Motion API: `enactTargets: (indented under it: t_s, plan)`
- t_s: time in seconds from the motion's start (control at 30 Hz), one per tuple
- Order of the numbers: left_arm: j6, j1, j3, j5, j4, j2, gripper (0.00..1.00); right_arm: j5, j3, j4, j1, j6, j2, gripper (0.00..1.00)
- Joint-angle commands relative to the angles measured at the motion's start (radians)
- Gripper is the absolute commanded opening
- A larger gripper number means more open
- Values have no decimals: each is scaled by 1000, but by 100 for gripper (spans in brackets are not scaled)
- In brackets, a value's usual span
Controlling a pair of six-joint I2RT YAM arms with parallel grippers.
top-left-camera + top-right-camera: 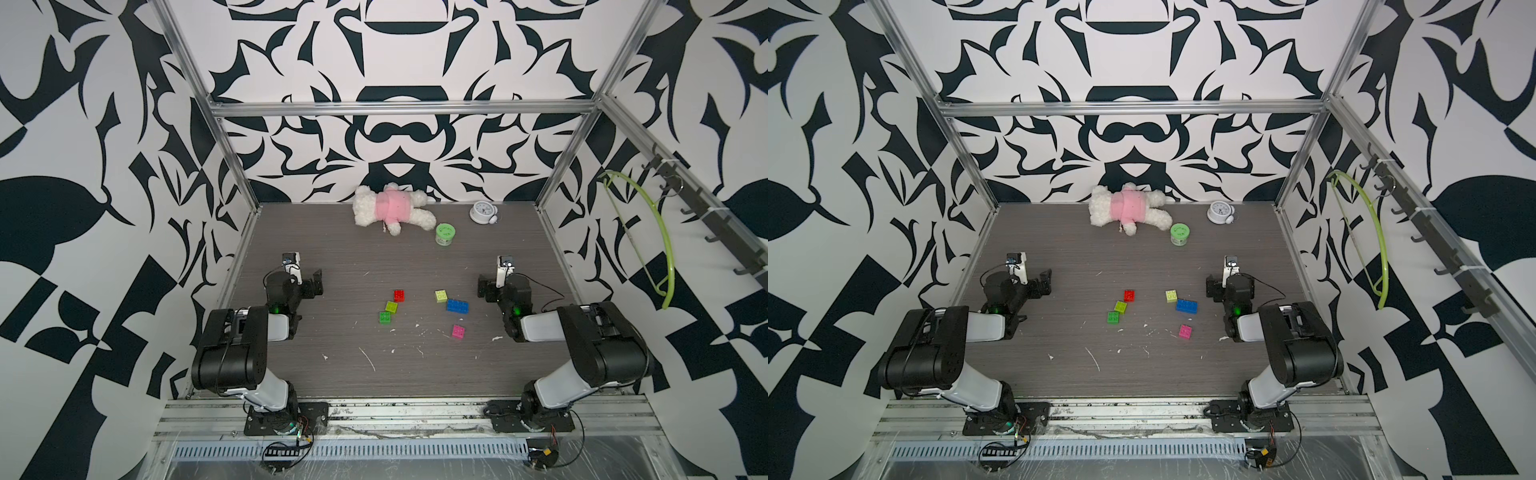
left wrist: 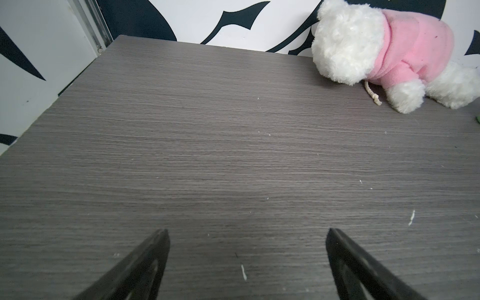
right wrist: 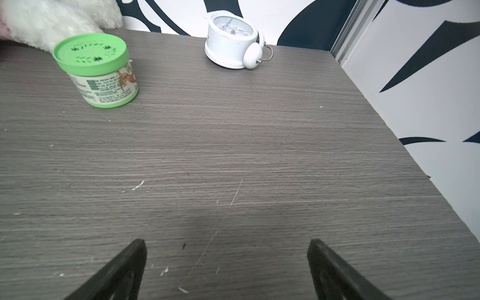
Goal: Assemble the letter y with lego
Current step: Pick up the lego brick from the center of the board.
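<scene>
The lego lies loose near the middle of the table in both top views, none of it joined. On the left are a red brick [image 1: 399,295], a yellow-green brick [image 1: 391,306] and a green brick [image 1: 385,316]. On the right are another yellow-green brick [image 1: 441,296], touching a longer blue brick [image 1: 458,306], and a pink brick [image 1: 458,331]. No letter y is in view. My left gripper [image 1: 313,284] [image 2: 247,231] is open over bare table, left of the bricks. My right gripper [image 1: 484,288] [image 3: 226,241] is open to their right. Neither wrist view shows a brick.
A white plush toy in pink [image 1: 390,208] [image 2: 384,52] lies at the back wall. A green round jar [image 1: 445,235] [image 3: 96,75] and a white alarm clock [image 1: 482,213] [image 3: 233,41] stand near it. A green hanger [image 1: 660,249] hangs on the right wall.
</scene>
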Motion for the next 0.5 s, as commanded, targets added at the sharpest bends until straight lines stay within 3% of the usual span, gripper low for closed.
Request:
enactTargets:
  t_s: [0.0,0.27,0.47]
  plan:
    - [1,-3,7,0,6,-11,99,-6,4,45,-1,2,-17,99]
    - [10,-3,9,-11,2,-24,99,-2,30,-56,0,0,-94,99]
    - [8,-2,146,-7,-290,-86,99,-8,126,-354,1,-2,-261,99]
